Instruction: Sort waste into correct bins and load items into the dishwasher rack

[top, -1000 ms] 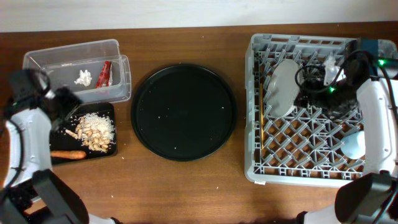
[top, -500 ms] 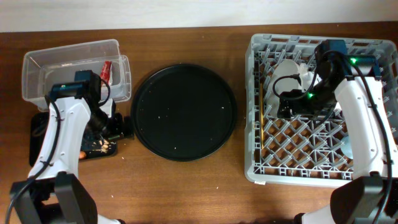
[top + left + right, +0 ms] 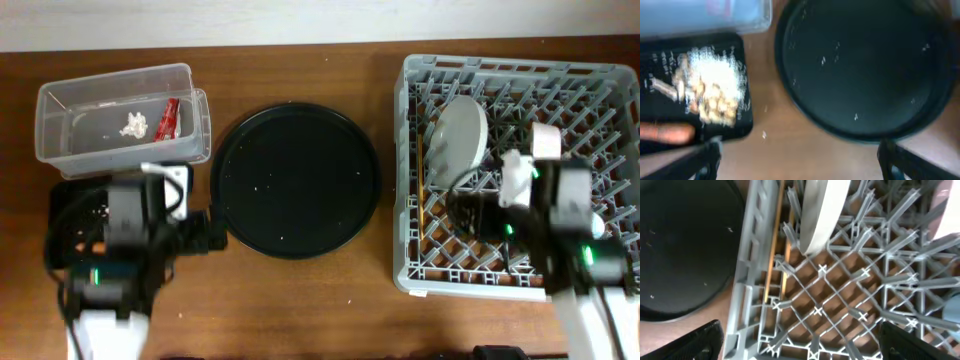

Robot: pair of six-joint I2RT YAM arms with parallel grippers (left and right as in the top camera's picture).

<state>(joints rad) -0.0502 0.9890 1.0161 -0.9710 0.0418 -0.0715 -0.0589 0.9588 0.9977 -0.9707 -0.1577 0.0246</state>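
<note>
Wooden chopsticks (image 3: 774, 240) flat inside dishwasher rack (image 3: 750, 255), long axis along its left wall, grey plate (image 3: 820, 210) on edge beside them, left gripper (image 3: 800, 167) and right gripper (image 3: 800, 347) spread wide, empty.

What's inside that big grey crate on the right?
A grey plate standing on edge, a white bowl, and wooden chopsticks along the left wall. The right arm covers the lower right part, hiding whatever sits there.
</note>
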